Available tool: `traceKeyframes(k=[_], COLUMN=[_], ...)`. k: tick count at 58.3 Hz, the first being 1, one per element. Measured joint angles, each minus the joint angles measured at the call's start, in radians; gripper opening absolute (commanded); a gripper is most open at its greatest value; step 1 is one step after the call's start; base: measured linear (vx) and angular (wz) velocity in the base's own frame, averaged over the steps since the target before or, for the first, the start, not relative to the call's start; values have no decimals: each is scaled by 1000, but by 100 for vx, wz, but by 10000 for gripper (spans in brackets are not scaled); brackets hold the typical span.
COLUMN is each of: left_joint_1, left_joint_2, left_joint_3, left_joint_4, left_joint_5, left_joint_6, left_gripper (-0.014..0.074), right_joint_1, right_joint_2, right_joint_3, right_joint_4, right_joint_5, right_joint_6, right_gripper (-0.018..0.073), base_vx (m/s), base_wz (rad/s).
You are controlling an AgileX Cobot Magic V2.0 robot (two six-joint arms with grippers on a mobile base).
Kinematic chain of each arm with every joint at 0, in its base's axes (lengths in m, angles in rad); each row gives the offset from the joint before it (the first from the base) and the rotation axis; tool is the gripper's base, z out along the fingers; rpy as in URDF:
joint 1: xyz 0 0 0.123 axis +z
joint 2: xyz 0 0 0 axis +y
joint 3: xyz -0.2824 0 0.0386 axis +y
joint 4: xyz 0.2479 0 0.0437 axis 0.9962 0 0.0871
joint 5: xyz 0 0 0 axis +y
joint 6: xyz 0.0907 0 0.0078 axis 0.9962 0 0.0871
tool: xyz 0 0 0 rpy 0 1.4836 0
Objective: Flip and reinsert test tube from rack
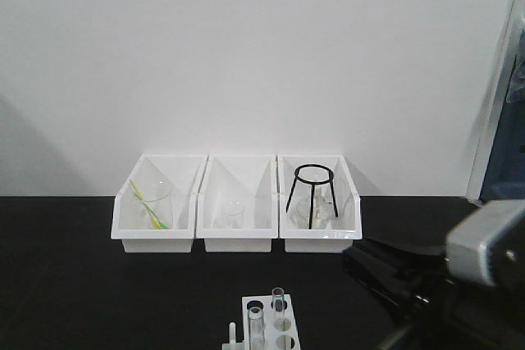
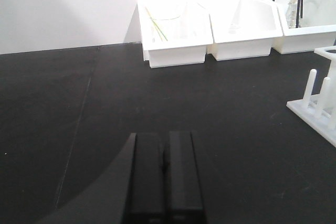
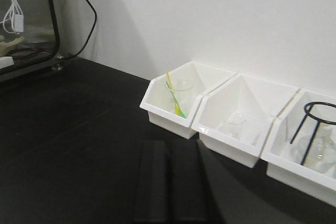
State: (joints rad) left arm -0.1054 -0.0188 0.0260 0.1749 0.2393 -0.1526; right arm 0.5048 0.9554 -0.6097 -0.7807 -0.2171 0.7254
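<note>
The white test-tube rack (image 1: 272, 325) stands at the front centre of the black table. Two clear test tubes (image 1: 278, 301) stand upright in its holes. Its white pegs and plate edge show at the right of the left wrist view (image 2: 320, 106). My left gripper (image 2: 165, 139) is shut and empty, low over bare table to the left of the rack. My right gripper (image 3: 169, 148) is shut and empty, to the right of the rack. The right arm (image 1: 443, 276) shows at the lower right of the front view. The rack is out of the right wrist view.
Three white bins (image 1: 238, 202) line the back wall. The left one holds a beaker with a green-yellow stick (image 1: 149, 202), the middle one a small glass (image 1: 232, 215), the right one a black tripod stand (image 1: 312, 194). A dark cabinet with cables (image 3: 26, 19) stands far left.
</note>
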Motion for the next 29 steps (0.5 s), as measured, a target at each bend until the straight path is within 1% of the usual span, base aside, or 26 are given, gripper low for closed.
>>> traceKeyframes(k=[5,11,26,29], left_joint_1=[0,0,0,0], left_joint_2=[0,0,0,0], left_joint_3=[0,0,0,0], left_joint_4=[0,0,0,0], left_joint_5=[0,0,0,0], left_joint_6=[0,0,0,0], left_gripper=[-6,-6,-6,-6], right_joint_1=[0,0,0,0], right_joint_2=[-86,-163,-236,-236], right_joint_3=[49,99,135,136], right_joint_4=[-59,-87,-92,-69], right_joint_5=[16,17,18,27], right_joint_6=[19,23,25,4], right_gripper=[-13,-13,-13,-13], base_vx=[0,0,0,0], base_wz=[0,0,0,0])
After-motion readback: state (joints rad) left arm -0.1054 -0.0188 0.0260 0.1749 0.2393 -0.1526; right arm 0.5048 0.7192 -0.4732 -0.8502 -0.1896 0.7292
